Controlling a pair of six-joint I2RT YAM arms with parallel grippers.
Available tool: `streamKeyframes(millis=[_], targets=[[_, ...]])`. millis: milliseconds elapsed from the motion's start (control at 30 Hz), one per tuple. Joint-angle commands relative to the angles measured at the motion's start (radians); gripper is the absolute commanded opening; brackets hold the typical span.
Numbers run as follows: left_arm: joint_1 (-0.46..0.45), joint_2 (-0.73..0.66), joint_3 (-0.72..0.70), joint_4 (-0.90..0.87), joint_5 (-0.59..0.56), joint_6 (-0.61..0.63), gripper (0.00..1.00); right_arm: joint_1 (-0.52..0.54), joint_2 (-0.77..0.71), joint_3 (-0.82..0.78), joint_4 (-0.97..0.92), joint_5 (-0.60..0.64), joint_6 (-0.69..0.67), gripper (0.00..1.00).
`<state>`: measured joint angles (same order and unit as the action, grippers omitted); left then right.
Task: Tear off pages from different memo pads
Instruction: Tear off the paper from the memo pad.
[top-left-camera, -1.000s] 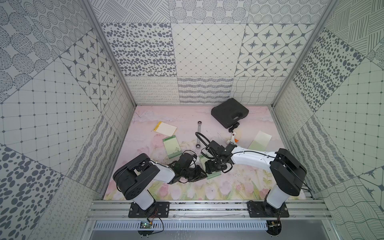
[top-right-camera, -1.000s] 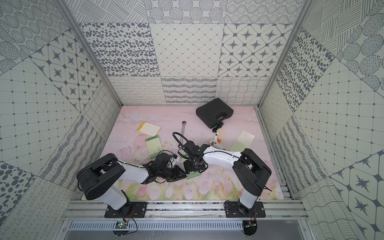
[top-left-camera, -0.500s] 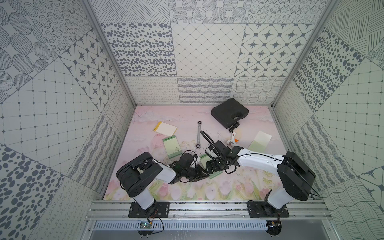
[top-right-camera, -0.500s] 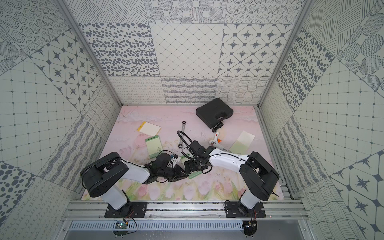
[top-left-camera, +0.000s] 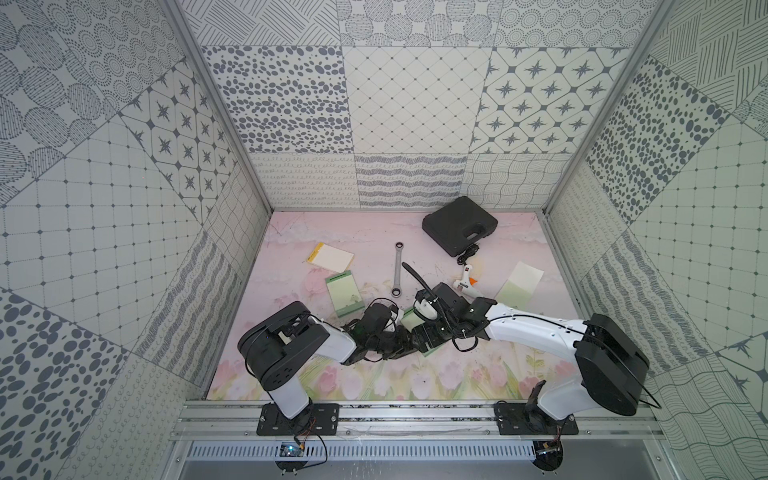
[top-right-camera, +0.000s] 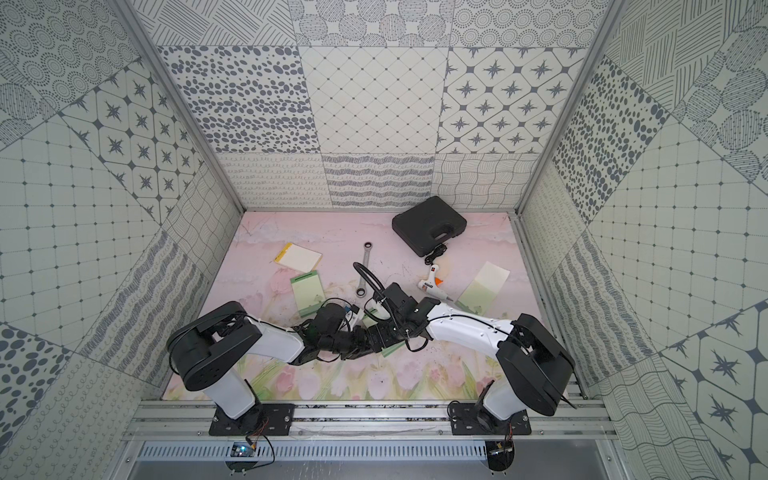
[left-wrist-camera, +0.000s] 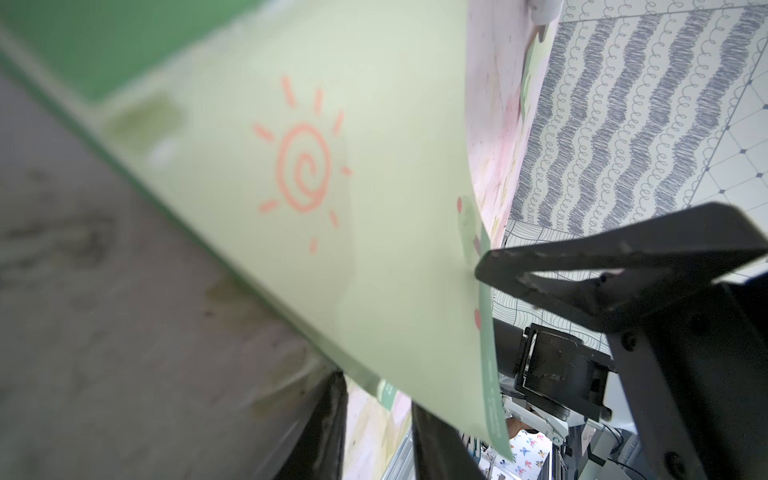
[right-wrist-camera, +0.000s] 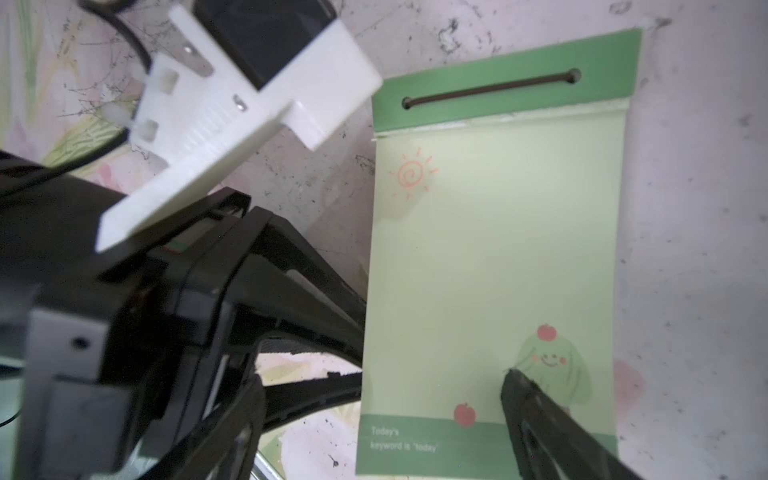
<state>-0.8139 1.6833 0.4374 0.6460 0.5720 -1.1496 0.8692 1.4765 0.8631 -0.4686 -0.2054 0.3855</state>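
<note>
A pale green memo pad with a sun and a tree picture lies flat on the mat between both arms, mostly hidden under them in both top views. My right gripper stands open across its lower end, both fingers raised above the top sheet. My left gripper reaches the pad's side edge with its jaws a little apart and the curled top sheet over its tips. A second green pad and a cream pad lie at the back left. Loose pages lie at the right.
A black case sits at the back right with a white glue gun and its cord in front of it. A wrench lies mid-mat. Patterned walls close in three sides, and a metal rail runs along the front.
My right gripper's jaws have spread wider and its elbow has swung to the right. The left jaws have parted slightly. The pad stays where it was.
</note>
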Motion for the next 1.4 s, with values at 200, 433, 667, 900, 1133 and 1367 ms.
streamKeyframes(millis=[200,433,667,900,1133,1367], targets=[[0.002,0.010,0.068,-0.269,-0.162,0.059,0.31,0.002,-0.127,-0.009,-0.051,0.173,-0.225,0.91],[0.029,0.009,0.103,-0.284,-0.154,0.077,0.33,0.015,-0.147,-0.014,-0.086,0.294,-0.272,0.77],[0.064,0.037,0.128,-0.262,-0.112,0.093,0.35,0.045,-0.122,-0.001,-0.088,0.352,-0.335,0.74],[0.103,0.052,0.129,-0.233,-0.071,0.100,0.35,0.096,-0.057,0.024,-0.048,0.473,-0.456,0.75],[0.133,0.071,0.139,-0.216,-0.030,0.110,0.35,0.109,0.027,0.046,0.052,0.531,-0.546,0.55],[0.139,0.049,0.121,-0.254,-0.030,0.128,0.40,0.110,0.069,0.092,0.104,0.544,-0.582,0.37]])
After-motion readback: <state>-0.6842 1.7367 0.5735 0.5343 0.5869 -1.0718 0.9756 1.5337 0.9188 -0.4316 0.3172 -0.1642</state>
